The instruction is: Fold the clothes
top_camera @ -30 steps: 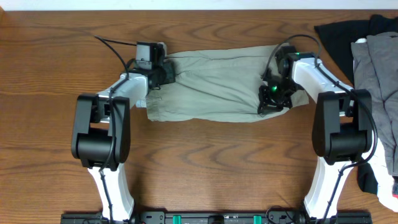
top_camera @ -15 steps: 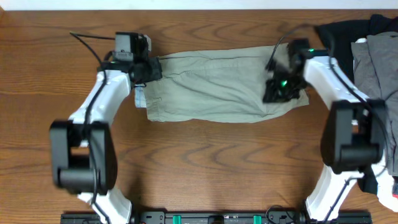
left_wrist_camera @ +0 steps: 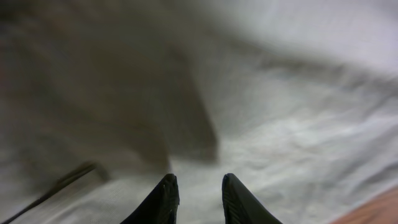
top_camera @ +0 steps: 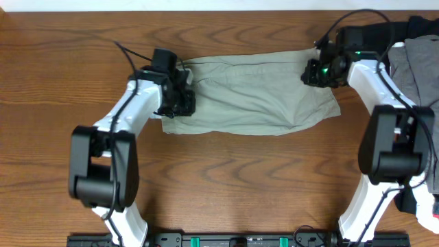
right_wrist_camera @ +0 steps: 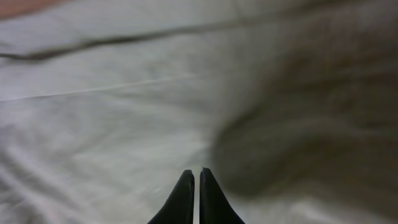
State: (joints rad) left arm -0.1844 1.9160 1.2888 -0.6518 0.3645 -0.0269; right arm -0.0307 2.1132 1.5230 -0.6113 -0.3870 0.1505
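The clothes, pale khaki-green shorts, lie as a folded band across the far middle of the table. My left gripper is over their left end. In the left wrist view its fingertips stand a little apart above the cloth, open, with nothing between them. My right gripper hovers at the shorts' upper right corner. Its fingertips are pressed together, shut, over the fabric; no cloth shows pinched between them.
A black garment and a darker grey garment are piled at the right edge, close behind the right arm. Bare wooden table stretches in front of the shorts.
My left gripper parted its jaws and rose a little, moving from the shorts' top left corner onto their left end. My right gripper moved up to the top right corner and closed.
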